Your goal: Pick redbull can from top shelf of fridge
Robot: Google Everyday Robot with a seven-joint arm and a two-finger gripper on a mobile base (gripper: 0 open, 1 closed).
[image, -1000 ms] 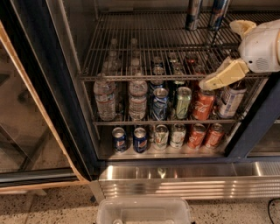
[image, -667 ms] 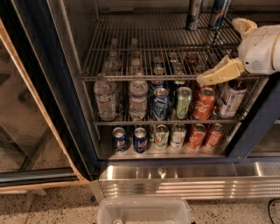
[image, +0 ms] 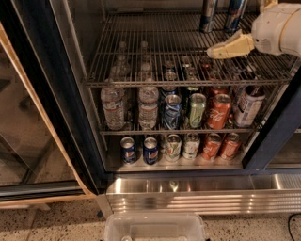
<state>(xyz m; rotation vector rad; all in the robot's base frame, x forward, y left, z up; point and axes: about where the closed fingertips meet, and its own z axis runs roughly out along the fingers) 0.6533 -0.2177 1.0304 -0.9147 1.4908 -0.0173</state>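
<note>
Camera view, looking down into an open fridge [image: 42, 94] with a dark frame and a ribbed steel base panel [image: 202, 195].

At 1 o'clock, far back on the top shelf [image: 155, 52]: redbull can [image: 208, 15], tall and slim, upper part cut off by the top edge, with a similar slim can [image: 235, 12] just beside it toward 3 o'clock.

At 2 o'clock: cream gripper [image: 222, 49] on a white arm, pointing toward 9 o'clock, hovering over the wire rods, near the redbull can at its 6 o'clock, not touching. Spread or closed: spread.

Raised since a second ago; then lower, in front of the shelf's front rail, now above the rack. Cans and bottles unmoved.

Under the rack, toward 9 o'clock: water bottles [image: 113, 106]. Beside them and below: upright soda cans [image: 196, 110] in two rows.

At 6 o'clock, at the bottom edge: clear plastic bin [image: 155, 228].
</note>
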